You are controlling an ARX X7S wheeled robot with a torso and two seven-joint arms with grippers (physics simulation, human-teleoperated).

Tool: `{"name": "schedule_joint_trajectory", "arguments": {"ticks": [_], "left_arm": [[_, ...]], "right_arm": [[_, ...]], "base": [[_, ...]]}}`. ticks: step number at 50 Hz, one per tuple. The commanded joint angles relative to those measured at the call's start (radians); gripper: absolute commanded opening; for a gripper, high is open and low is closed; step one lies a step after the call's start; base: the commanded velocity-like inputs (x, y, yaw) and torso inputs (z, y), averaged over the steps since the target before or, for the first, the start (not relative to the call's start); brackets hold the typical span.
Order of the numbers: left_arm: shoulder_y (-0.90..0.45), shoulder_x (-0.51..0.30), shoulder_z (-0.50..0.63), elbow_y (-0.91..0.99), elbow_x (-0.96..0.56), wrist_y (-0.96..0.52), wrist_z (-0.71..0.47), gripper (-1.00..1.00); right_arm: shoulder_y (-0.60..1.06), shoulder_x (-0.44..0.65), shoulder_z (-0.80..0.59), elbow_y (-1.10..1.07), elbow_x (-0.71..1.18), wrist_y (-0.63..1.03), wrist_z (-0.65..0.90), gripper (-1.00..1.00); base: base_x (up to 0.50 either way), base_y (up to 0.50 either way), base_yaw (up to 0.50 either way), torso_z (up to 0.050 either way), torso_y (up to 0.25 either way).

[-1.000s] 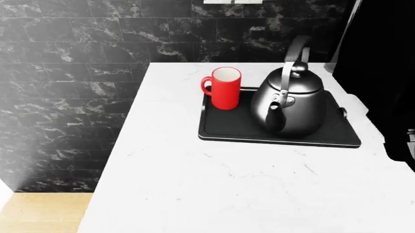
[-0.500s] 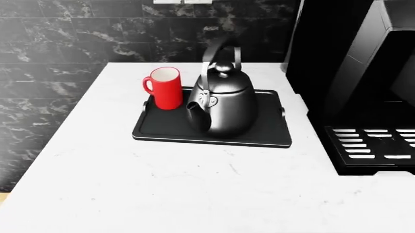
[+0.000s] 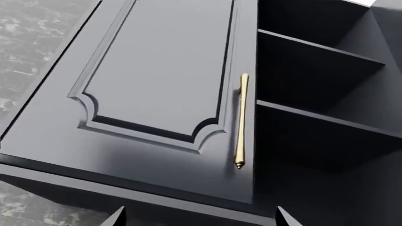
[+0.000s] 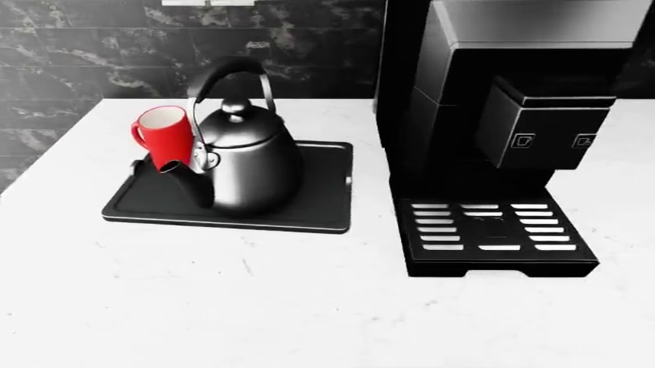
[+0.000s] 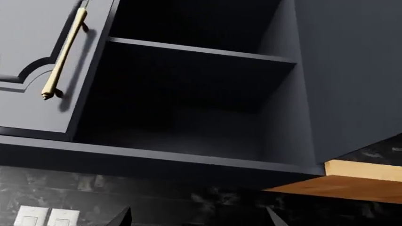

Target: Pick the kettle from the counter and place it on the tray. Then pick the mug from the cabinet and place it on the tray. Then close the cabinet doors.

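Kettle and mug on the tray; both grippers up by the cabinet, one door shut and one side open.

The broad white stone-look counter [image 4: 307, 307] fills the head view, with the tall black coffee machine [image 4: 501, 115] standing on its right part. Above, the wrist views show the dark grey panelled cabinet [image 5: 207, 117]: one door [image 3: 157, 70] with a slim brass bar handle [image 3: 241, 120] lies shut, and the side beside it stands open, showing bare shelves. On the counter, left of the coffee machine, lies the flat black rectangular tray [image 4: 317, 207]. On it stand the shiny dark-steel round-bellied kettle [image 4: 245, 157] and, just behind its spout, the small bright red cylindrical mug [image 4: 164, 138]. Both lie far from the left gripper [image 3: 198, 217] and right gripper [image 5: 196, 217], each with fingertips spread wide, holding nothing.
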Motion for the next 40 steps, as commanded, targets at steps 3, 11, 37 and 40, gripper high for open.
{"name": "schedule_joint_trajectory", "arguments": {"ticks": [3,11,37,40], "left_arm": [[-0.009,-0.042,0.071,0.002,0.025,0.071,-0.007,1.00],[-0.012,-0.060,0.097,0.000,0.035,0.096,-0.004,1.00],[-0.012,-0.071,0.127,-0.002,0.057,0.119,-0.009,1.00],[-0.006,-0.073,0.131,-0.004,0.062,0.126,-0.010,1.00]], "right_arm": [[0.002,0.005,0.002,0.000,0.002,-0.006,0.000,1.00],[0.003,0.007,0.005,0.000,0.004,-0.009,0.000,1.00],[-0.012,0.006,0.024,0.000,0.005,-0.005,0.000,1.00],[-0.005,0.016,0.010,0.000,-0.015,0.013,0.000,1.00]], "base": [[0.00,-0.50,0.00,0.000,0.000],[0.00,-0.50,0.00,0.000,0.000],[0.00,-0.50,0.00,0.000,0.000],[0.00,-0.33,0.00,0.000,0.000]]}}
